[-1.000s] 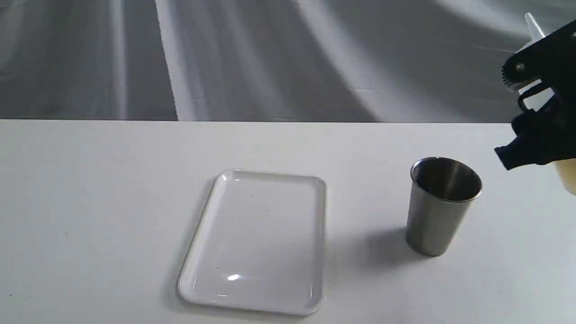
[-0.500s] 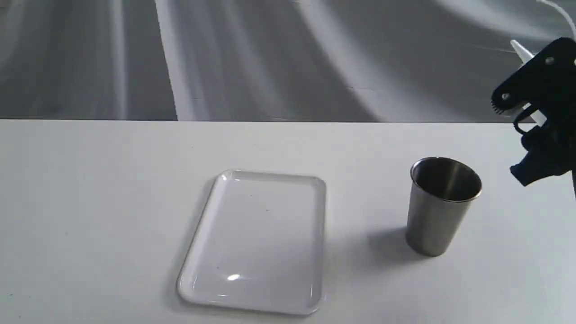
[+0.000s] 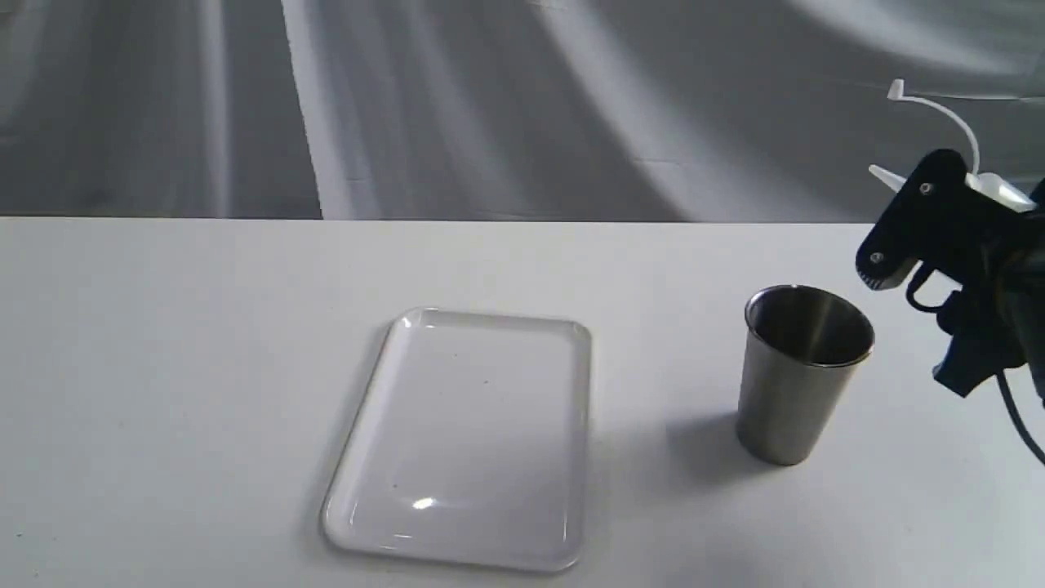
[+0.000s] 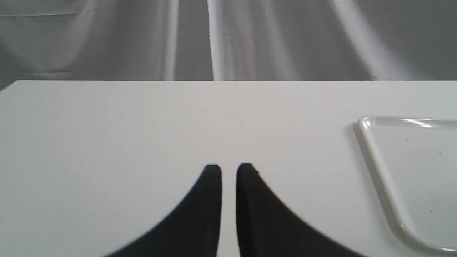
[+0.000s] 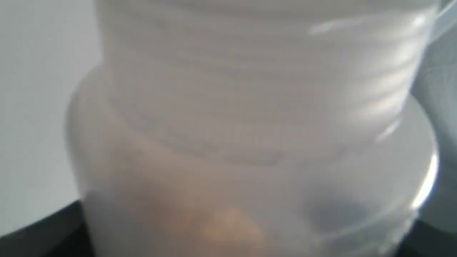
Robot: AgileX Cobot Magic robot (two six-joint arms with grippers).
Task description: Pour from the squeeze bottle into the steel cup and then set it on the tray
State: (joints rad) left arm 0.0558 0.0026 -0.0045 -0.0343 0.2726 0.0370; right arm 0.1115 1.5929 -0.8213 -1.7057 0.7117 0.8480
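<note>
Two grippers are in view. The right gripper (image 3: 898,241) is clamped on the bottle (image 3: 998,189), holding it in the air at the far right. The bottle is tipped so its nozzle (image 3: 883,174) points left, above and just right of the cup (image 3: 804,376), and its cap strap (image 3: 947,114) arcs upward. The cup stands upright on the table (image 3: 163,367), with the tray (image 3: 473,425) well to its left. The left gripper (image 4: 229,171) hangs over the table left of the tray, its fingers almost together around nothing.

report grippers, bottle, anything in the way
Right gripper shut on squeeze bottle, tilted toward steel cup. Left gripper shut, over table. Nothing seen between bottle and cup.
</note>
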